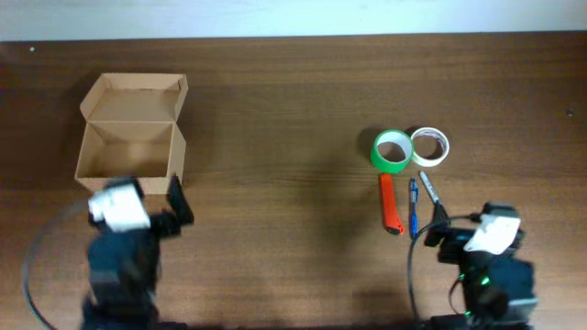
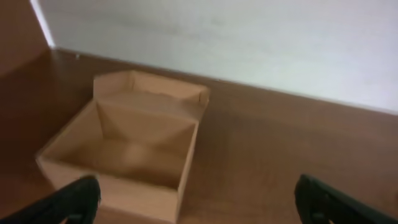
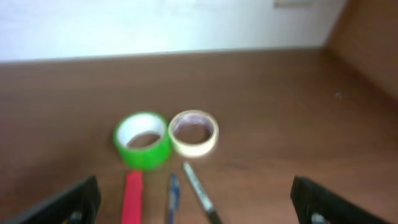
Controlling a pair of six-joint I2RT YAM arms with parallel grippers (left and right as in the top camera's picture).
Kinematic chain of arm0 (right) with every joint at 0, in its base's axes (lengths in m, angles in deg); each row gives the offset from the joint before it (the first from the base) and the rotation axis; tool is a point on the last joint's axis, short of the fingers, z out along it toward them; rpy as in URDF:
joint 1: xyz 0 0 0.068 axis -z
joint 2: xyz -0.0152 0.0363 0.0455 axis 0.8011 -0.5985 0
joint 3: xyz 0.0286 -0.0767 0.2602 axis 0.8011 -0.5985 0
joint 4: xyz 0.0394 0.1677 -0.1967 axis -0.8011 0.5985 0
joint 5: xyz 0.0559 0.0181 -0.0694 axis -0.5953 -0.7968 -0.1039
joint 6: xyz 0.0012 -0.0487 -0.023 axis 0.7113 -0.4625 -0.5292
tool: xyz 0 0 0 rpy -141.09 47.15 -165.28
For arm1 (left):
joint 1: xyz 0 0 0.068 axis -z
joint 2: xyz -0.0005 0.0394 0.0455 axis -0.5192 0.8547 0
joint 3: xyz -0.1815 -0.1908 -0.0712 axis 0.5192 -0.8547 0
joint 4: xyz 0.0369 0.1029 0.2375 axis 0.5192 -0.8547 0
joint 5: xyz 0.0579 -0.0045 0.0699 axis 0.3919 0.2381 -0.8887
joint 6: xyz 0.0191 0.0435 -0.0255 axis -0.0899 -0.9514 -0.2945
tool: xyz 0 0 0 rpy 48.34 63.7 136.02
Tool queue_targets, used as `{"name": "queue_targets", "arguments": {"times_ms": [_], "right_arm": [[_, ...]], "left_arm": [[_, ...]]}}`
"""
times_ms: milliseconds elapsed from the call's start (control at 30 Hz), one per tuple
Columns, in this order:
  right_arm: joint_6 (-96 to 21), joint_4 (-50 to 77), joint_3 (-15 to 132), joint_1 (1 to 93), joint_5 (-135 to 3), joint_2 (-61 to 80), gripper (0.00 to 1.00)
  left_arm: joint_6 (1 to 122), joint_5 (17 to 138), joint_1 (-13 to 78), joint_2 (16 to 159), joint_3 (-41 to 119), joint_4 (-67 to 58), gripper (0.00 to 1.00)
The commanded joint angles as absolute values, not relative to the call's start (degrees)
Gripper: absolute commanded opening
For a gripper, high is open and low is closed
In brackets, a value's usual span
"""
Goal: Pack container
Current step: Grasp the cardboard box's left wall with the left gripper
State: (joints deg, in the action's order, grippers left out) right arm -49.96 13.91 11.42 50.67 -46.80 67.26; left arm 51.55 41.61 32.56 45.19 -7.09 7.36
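The container (image 1: pixel 133 137) is a tan cardboard box at the far left, its flap lid open and folded back; it looks empty in the left wrist view (image 2: pixel 124 146). My left gripper (image 1: pixel 179 206) is open just in front of the box's near right corner, its fingers wide apart in its own view (image 2: pixel 199 202). A green tape roll (image 1: pixel 393 150), a cream tape roll (image 1: pixel 429 146), an orange-red cutter (image 1: pixel 391 203), a blue pen (image 1: pixel 414 206) and a dark marker (image 1: pixel 429 191) lie at the right. My right gripper (image 1: pixel 440 234) is open and empty just in front of them (image 3: pixel 199 202).
The table's back edge meets a white wall (image 1: pixel 293 18). Cables run by both arm bases at the front. The items also show in the right wrist view: green roll (image 3: pixel 143 140), cream roll (image 3: pixel 194 132), cutter (image 3: pixel 132 198), pen (image 3: pixel 172 199), marker (image 3: pixel 200 193).
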Motion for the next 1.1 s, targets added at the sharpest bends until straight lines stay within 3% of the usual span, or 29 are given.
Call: {"name": "queue_targets", "arguments": {"times_ms": [0,300,400,633,867,933,1067], "right_arm": [[-51.0,21.4,29.3,51.1,-42.5,52.2,0.99],[-55.0,41.3,72.9,52.8,-36.2,17.6,0.99],[-55.1,45.7,82.9,59.8,-45.1,7.7,0.99],[-51.2,47.7,88.5,80.2,-68.2,-7.8,0.99],[-51.2,47.5,88.5,88.7,-75.2,-14.7,0.99],[-51.2,46.7,88.5,89.7,-75.2,-16.1,0.99],[-51.2,46.6,88.4,89.6,-74.8,-17.6,0.99]], "left_arm": [[42.6,42.6,32.6,64.0,11.5,2.7,1.00],[40.8,44.5,29.5,99.5,59.1,-20.9,1.00],[40.8,45.6,27.4,108.0,70.0,-28.5,1.00],[40.7,46.4,25.6,112.7,72.4,-30.4,1.00],[40.7,52.2,25.6,112.8,72.4,-38.0,1.00],[39.5,52.2,25.6,113.2,72.4,-42.6,0.83],[38.1,52.3,25.6,115.9,72.4,-50.9,0.79]]}}
